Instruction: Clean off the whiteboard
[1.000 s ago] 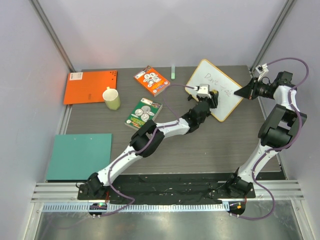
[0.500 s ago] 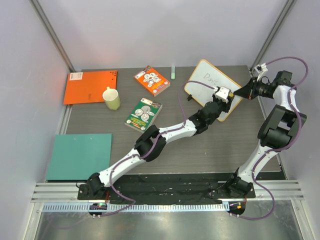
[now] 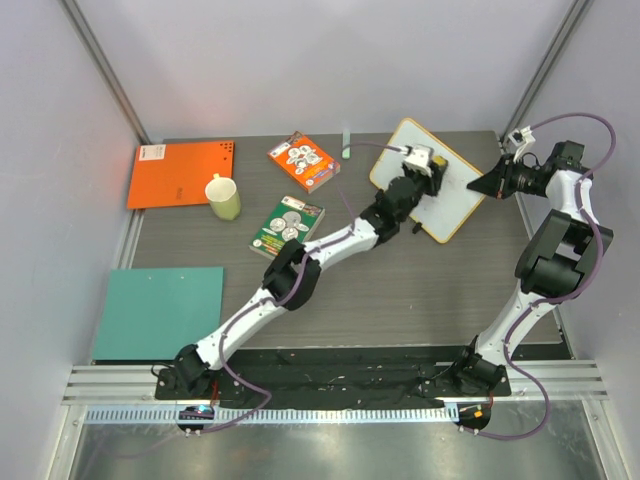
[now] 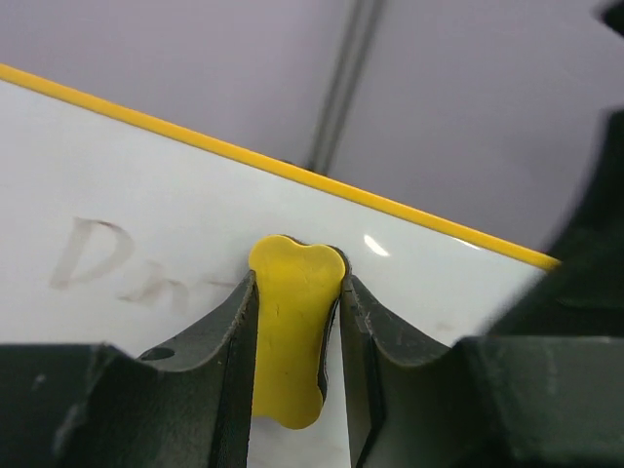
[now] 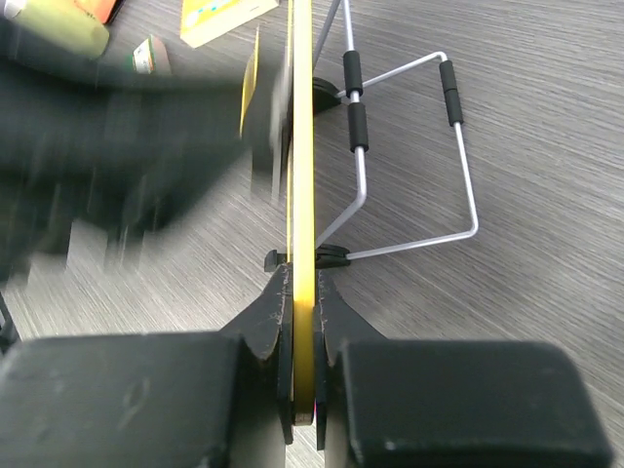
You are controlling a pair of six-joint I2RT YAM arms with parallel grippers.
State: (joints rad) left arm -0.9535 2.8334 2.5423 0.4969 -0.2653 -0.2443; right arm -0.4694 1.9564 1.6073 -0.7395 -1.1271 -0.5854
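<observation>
**Grey-walled cell, board clamped at the far right of the tabletop**

Dark wood-grain tabletop (image 3: pixel 400 290) fills the floor of a pale grey enclosure, with both arm bases bolted along its near edge.

At the near left corner lies a teal sheet (image 3: pixel 160 312). An orange sheet (image 3: pixel 180 172) lies flat at the far left corner. Just beside the orange sheet's right edge stands a pale yellow-green mug (image 3: pixel 224 197). Right of the mug are two printed booklets: a red one (image 3: pixel 303 160) near the far edge and a green one (image 3: pixel 287 226) closer in, apart from each other. A small pale green stick (image 3: pixel 346 142) sits at the far edge, right of the red booklet.

The left arm stretches diagonally from the near left to the far right. The left gripper (image 4: pixel 294 292) has its fingers closed on a yellow eraser (image 4: pixel 291 341), which is pressed against the white face of the whiteboard (image 3: pixel 452 200). Faint grey handwriting (image 4: pixel 107 258) shows on the board to the left of the eraser.

The whiteboard, yellow-framed, stands near the far right corner of the tabletop. It is propped on a wire stand (image 5: pixel 458 166) whose legs rest on the wood grain behind it.

From the right edge, the right gripper (image 5: pixel 302 292) is clamped on the board's yellow frame, one finger on each face.
</observation>
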